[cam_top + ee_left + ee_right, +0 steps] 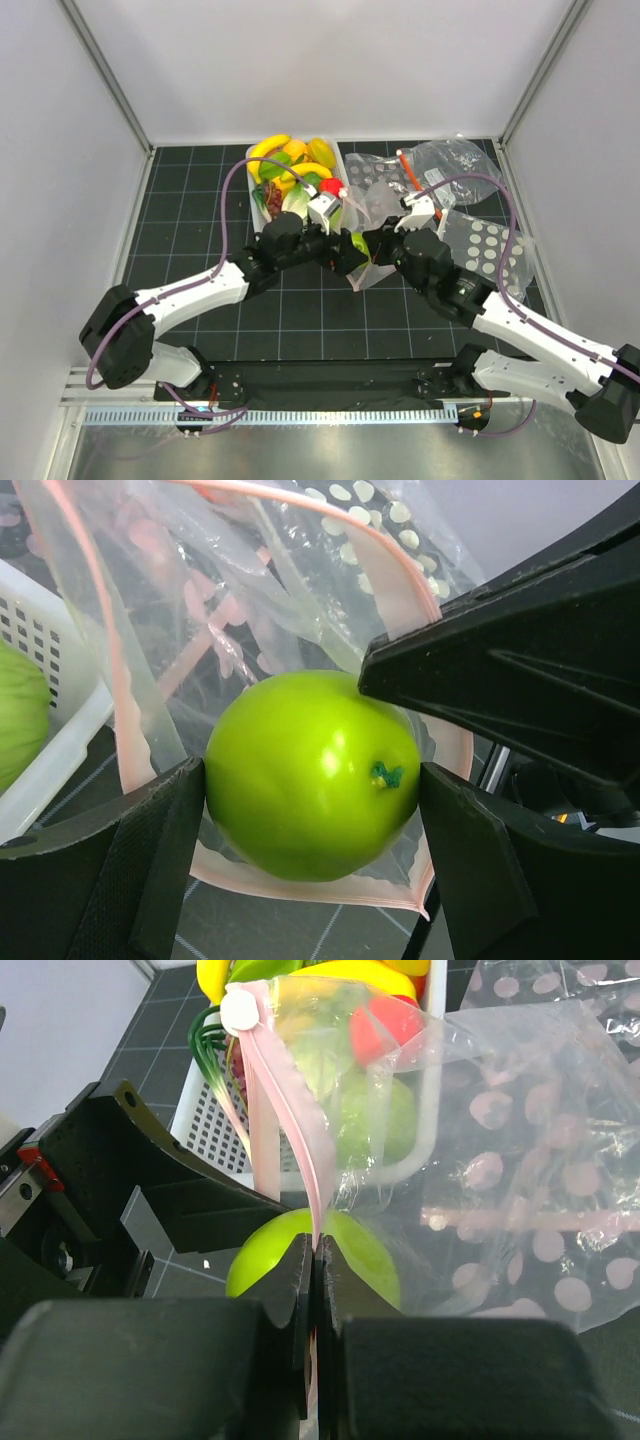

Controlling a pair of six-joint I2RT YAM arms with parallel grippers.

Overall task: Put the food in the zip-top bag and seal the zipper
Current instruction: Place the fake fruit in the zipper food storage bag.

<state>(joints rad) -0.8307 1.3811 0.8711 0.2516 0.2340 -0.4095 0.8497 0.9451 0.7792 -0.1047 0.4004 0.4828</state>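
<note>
Gripping a glossy green apple (310,775) across its widest part, the left gripper (312,865) holds it at the mouth of the zip-top bag (520,1160), just beside the white basket (215,1125). The right gripper (314,1280) is clamped on the pale pink zipper (295,1160), holding that edge up. The apple looks hard, light and slippery. The film looks limp, so the stiffer strip seems the sound hold.

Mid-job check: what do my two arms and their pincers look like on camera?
Both the left arm and right arm have white links with bulky black joints, and a purple cable loops along each. The left pincer and right pincer have matte black, angular fingers. No markings are legible.
</note>
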